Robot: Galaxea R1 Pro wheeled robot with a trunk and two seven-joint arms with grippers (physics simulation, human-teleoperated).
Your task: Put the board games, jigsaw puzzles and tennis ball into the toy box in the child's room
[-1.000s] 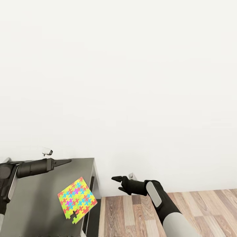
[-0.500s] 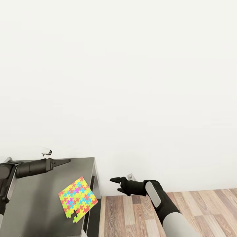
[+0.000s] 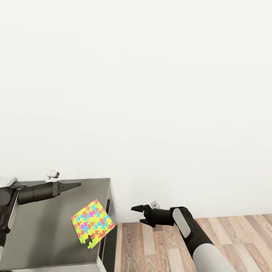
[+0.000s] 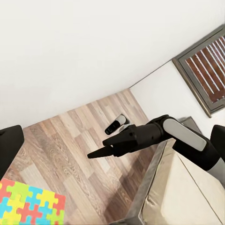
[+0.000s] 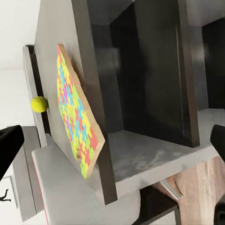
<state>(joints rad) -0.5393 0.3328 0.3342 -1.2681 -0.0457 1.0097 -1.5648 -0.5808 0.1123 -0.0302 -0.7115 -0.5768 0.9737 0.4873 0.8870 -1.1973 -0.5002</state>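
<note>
One jigsaw puzzle (image 3: 92, 223), a square sheet of yellow, cyan, pink and orange pieces, lies near the right edge of the table's dark grey section (image 3: 41, 230). My left gripper (image 3: 74, 185) hovers open above the table's far part, left of the puzzle and clear of it. My right gripper (image 3: 138, 214) hangs open over the floor to the right of the table, holding nothing. The right wrist view looks at the table end, with the puzzle (image 5: 75, 112) on top and the tennis ball (image 5: 39, 104) beyond it. The left wrist view catches a puzzle corner (image 4: 28, 206) and the right gripper (image 4: 105, 151).
A plain white wall (image 3: 151, 94) rises just behind the table. Wood-plank floor (image 3: 234, 238) stretches to the right. The table's open dark underside (image 5: 150, 70) faces my right arm. A corner of the cream bed (image 4: 187, 197) with its grey edge lies behind that arm.
The whole head picture has shifted slightly, so the camera has moved. Both arms keep nearly the same pose, and the puzzle stays put on the table.
</note>
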